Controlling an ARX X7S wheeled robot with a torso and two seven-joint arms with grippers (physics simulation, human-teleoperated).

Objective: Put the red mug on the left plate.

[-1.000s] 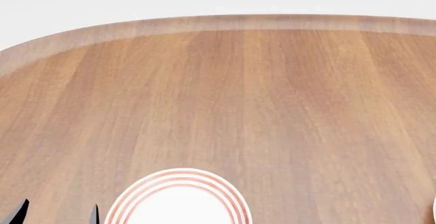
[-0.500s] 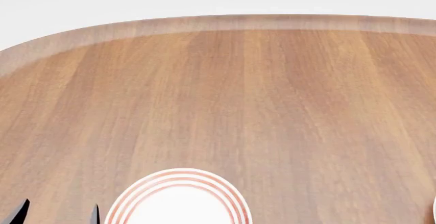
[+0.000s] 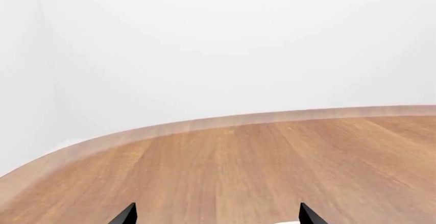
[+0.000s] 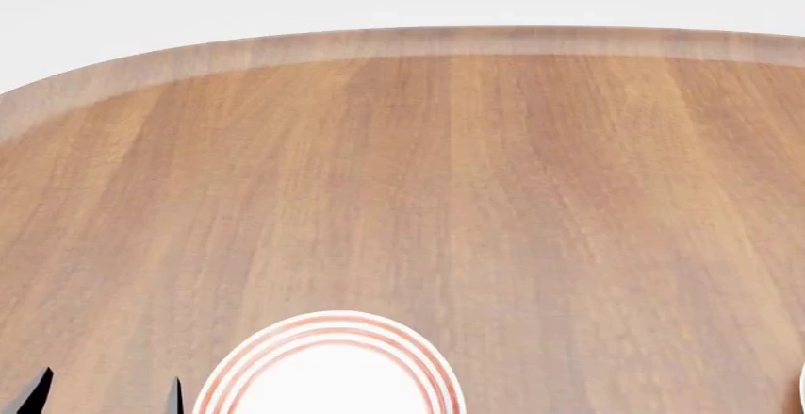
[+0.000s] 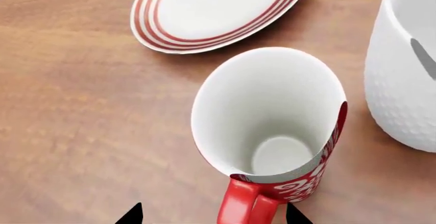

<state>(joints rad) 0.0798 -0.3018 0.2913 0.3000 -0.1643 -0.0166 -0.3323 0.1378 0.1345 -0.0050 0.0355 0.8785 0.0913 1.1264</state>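
Note:
The red mug (image 5: 320, 175) with white swirls and a white inside stands upright on the wooden table. Its red handle (image 5: 245, 206) points toward my right gripper (image 5: 214, 216), which is open, with one dark fingertip (image 5: 132, 215) on each side of the handle and nothing gripped. A white plate with red rings (image 5: 211, 9) lies just beyond the mug; I cannot tell which plate it is. In the head view the left plate (image 4: 330, 369) shows at the bottom edge, with my open, empty left gripper (image 4: 107, 397) (image 3: 216, 218) just left of it.
A larger white mug (image 5: 409, 66) stands close beside the red mug. A white sliver (image 4: 801, 390) shows at the head view's right edge. The round wooden table (image 4: 478, 169) stretches far ahead to its curved rim, with a white wall behind.

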